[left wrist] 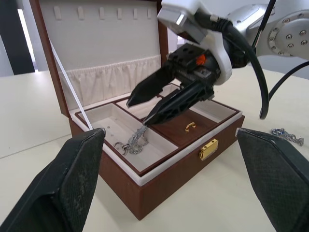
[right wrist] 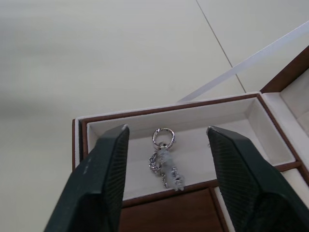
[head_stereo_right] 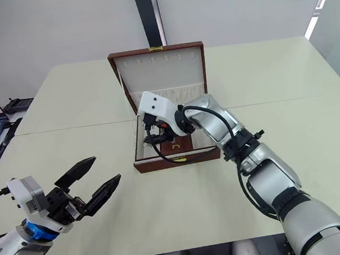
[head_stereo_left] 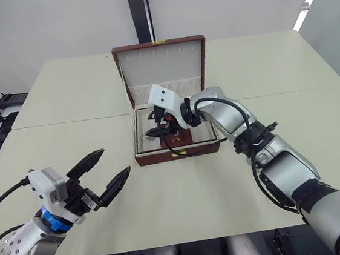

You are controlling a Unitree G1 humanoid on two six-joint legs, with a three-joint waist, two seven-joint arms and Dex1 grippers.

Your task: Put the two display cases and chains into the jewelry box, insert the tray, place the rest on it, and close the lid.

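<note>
**Reddish-brown box open, tray seated, one piece in its side compartment**

Cream table point(head_stereo_left: 62, 90) carries the jewelry box point(head_stereo_left: 176, 154), lid point(head_stereo_left: 162, 64) upright. Inside sits the tray point(left wrist: 190, 133). The right gripper point(left wrist: 154, 104) hovers over the tray's left compartment, fingers apart, above a silvery piece point(right wrist: 165, 162). The left gripper point(head_stereo_left: 102, 174) waits spread near the box front. Another chain-like piece point(left wrist: 287, 137), perhaps, lies on the table beside the box.

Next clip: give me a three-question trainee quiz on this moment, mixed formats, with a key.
1. True or false: the lid of the jewelry box stands open.
2. Which claw hangs over the tray? A) left claw B) right claw
3. Fill in: the silvery piece lies in a cream-lined side ______ of the tray.

Key: 1 true; 2 B; 3 compartment. Another silvery piece lies on the table beside the box.
</note>
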